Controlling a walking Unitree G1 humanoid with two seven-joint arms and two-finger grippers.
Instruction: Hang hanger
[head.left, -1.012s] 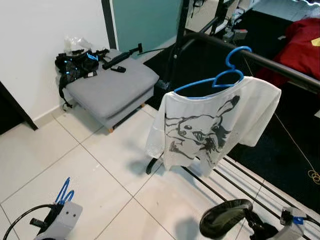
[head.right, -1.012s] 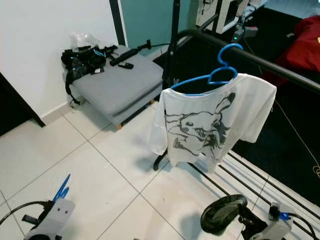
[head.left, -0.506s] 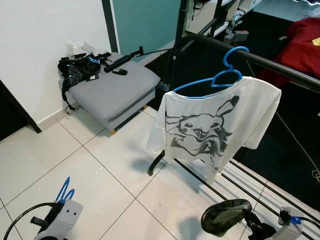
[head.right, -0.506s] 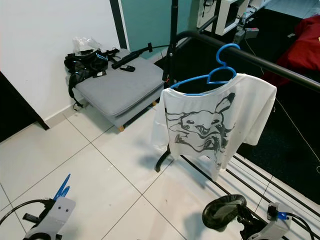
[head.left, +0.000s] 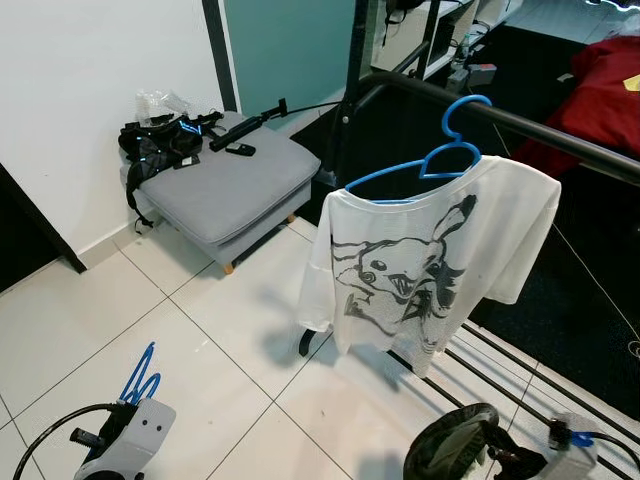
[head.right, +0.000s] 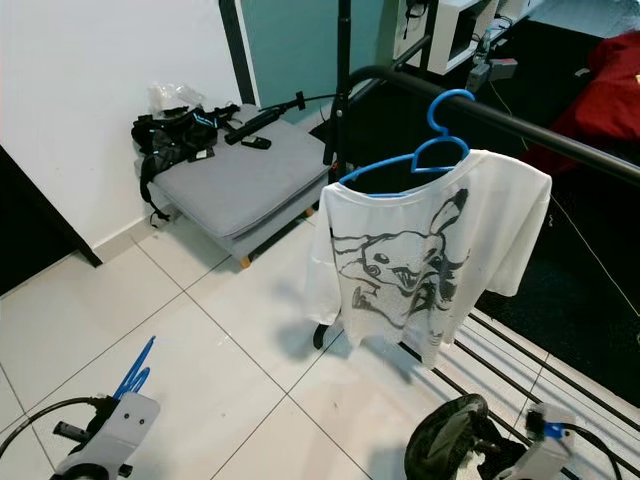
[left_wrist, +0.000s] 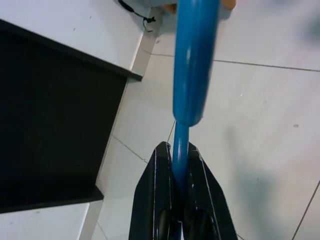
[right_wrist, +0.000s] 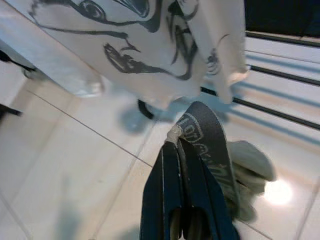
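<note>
One white shirt (head.left: 430, 265) on one blue hanger (head.left: 425, 165) hangs from the rail (head.left: 560, 140). Below it, left gripper (left_wrist: 176, 165) clenches a second blue hanger (left_wrist: 191, 60), right gripper (right_wrist: 181, 150) clenches a garment (right_wrist: 210, 150).

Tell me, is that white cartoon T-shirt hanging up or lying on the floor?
Hanging. The white T-shirt sits on a blue hanger whose hook is over the black rail, its hem above the tiled floor.

Left gripper (left_wrist: 181, 156): black fingers (left_wrist: 156, 190) clamped on a blue hanger (left_wrist: 192, 65) (its bar blurred nearest the camera), above white floor tiles (left_wrist: 260, 125) beside a black panel (left_wrist: 55, 125).
</note>
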